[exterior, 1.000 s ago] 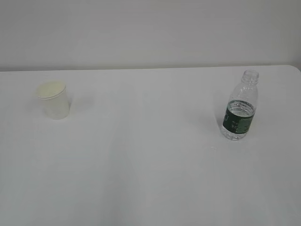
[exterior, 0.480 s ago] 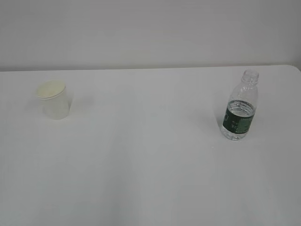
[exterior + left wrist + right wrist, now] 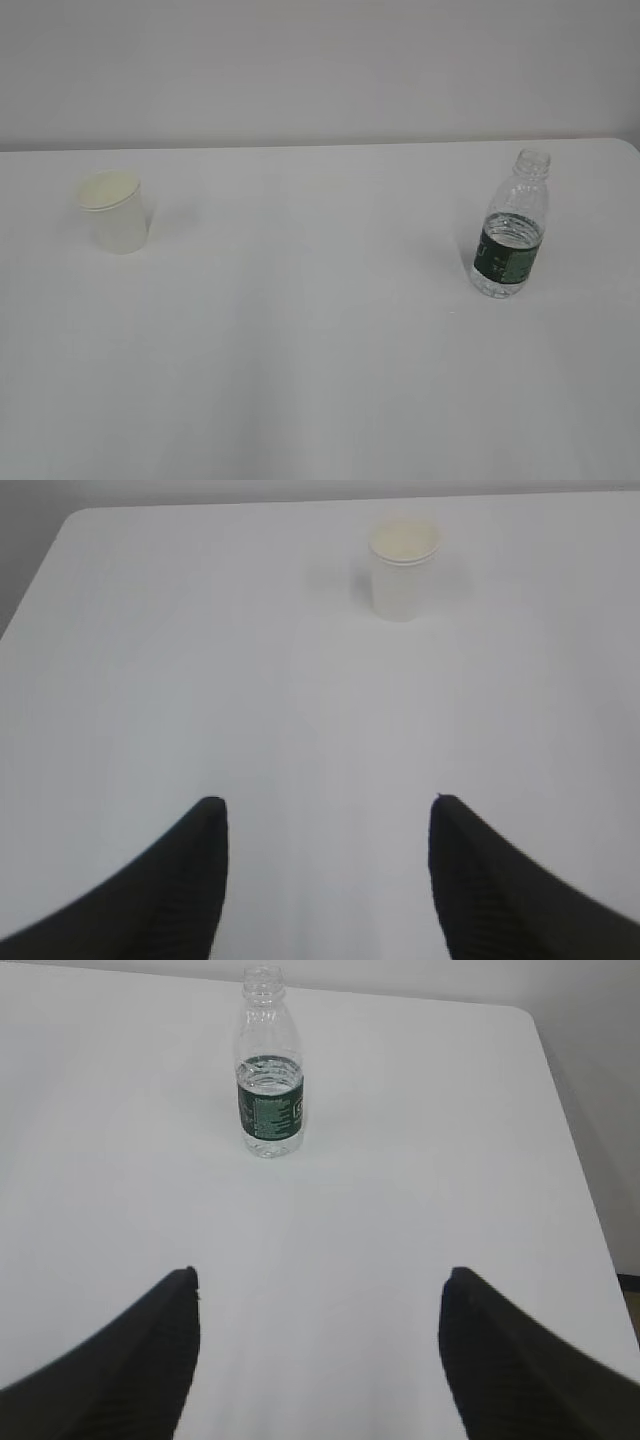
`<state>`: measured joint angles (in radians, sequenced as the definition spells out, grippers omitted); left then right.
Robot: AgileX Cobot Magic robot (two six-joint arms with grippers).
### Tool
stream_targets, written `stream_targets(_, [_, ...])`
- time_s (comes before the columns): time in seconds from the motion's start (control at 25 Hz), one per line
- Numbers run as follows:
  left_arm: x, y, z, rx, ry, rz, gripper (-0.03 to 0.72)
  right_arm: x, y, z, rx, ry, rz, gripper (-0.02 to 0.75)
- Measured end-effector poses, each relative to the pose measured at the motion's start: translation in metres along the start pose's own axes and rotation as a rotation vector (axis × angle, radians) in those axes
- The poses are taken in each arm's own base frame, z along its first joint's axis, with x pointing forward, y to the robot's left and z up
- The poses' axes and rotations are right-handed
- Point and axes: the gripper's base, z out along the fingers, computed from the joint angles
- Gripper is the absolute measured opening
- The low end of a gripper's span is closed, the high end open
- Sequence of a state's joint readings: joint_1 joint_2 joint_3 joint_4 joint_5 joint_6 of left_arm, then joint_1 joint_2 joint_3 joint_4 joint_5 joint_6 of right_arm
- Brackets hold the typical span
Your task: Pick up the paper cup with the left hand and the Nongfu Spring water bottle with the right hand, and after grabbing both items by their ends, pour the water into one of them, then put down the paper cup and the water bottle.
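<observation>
My left gripper [image 3: 325, 815] hangs over the table [image 3: 150, 680] with its jaws spread wide and nothing between them. Only bare white tabletop shows in the gap. My two black fingers [image 3: 195, 870] frame the bottom of the left wrist view, apart from each other and touching nothing.

The cup [image 3: 403, 568] stands upright well ahead of this gripper and a little to the right of its centre line, near the far edge of the table. Its rim faces up and its cream inside shows. I cannot tell whether anything is in it.

My right gripper [image 3: 320, 1275] is also wide open and empty, its fingers [image 3: 165, 1350] parted over bare table. The bottle [image 3: 269, 1065] stands upright well ahead of it, a little to the left of its centre line. It has no cap. Its dark green label wraps the lower body, and the water [image 3: 269, 1075] reaches to about the top of that label, with the ribbed upper part clear above it.

In the exterior view neither of my arms appears. There the cup [image 3: 116, 212] sits far to the left and the bottle [image 3: 511, 230] far to the right, well apart, both standing on the table [image 3: 320, 350] with open surface between them. The bottle stands near the table's rounded right corner.
</observation>
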<state>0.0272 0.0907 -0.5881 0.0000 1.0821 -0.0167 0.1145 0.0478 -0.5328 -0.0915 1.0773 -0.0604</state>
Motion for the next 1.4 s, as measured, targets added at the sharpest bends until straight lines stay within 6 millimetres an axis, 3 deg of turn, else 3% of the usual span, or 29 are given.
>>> stream_targets(0.76, [-0.049, -0.001, 0.037, 0.002, -0.122, 0.002, 0.452, -0.052, 0.001, 0.048, -0.013, -0.09, -0.05, 0.555])
stream_targets(1.4, [-0.081, -0.001, 0.088, 0.003, -0.17, 0.003, 0.438, -0.078, 0.003, 0.088, -0.027, -0.138, -0.058, 0.555])
